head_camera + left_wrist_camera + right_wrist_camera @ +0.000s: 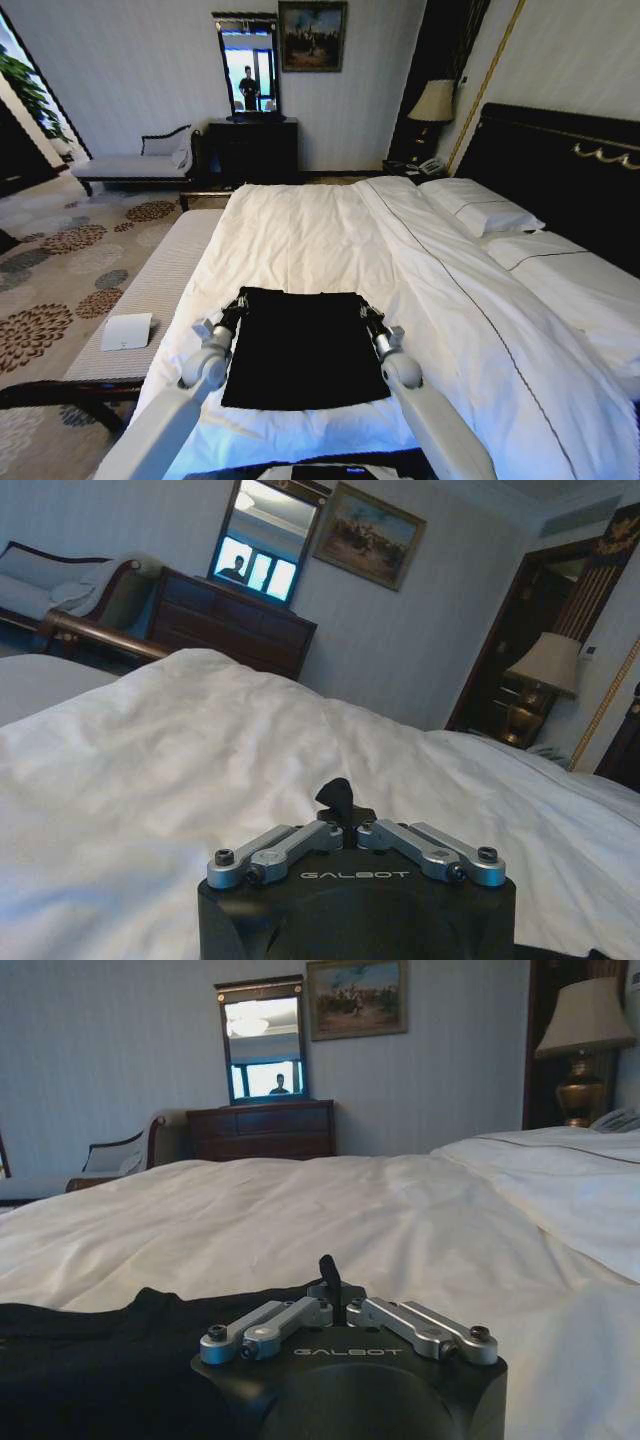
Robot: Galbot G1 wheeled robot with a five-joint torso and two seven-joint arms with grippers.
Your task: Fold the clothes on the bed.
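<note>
The black soft-fabric T-shirt (303, 347) is held up by its far corners over the near part of the large bed with the white duvet (300, 235), as a dark, almost rectangular patch. No lettering can be seen on it in the head view. Its far edge runs straight between the two claws, and its near edge stops a little before the near side edge of the bed.

The left gripper (237, 303) is at the far left corner of the shirt. In the left wrist view its fingers (336, 798) stand pressed together with a small tip of black fabric between them, so this claw is clenched on the T-shirt. The right gripper (366, 310) is at the far right corner. In the right wrist view its fingers (328, 1272) are also closed tight at the shirt's edge, grasping the T-shirt, and the black cloth (90, 1360) spreads away to one side of it.

Beyond both claws the duvet is wide, smooth and open up to the white pillows (480, 212) by the dark wooden headboard (560, 165). Outside the left claw, past the bed's foot edge, stands the pale upholstered bench (150, 290) with a small white flat object (126, 331) on it.
</note>
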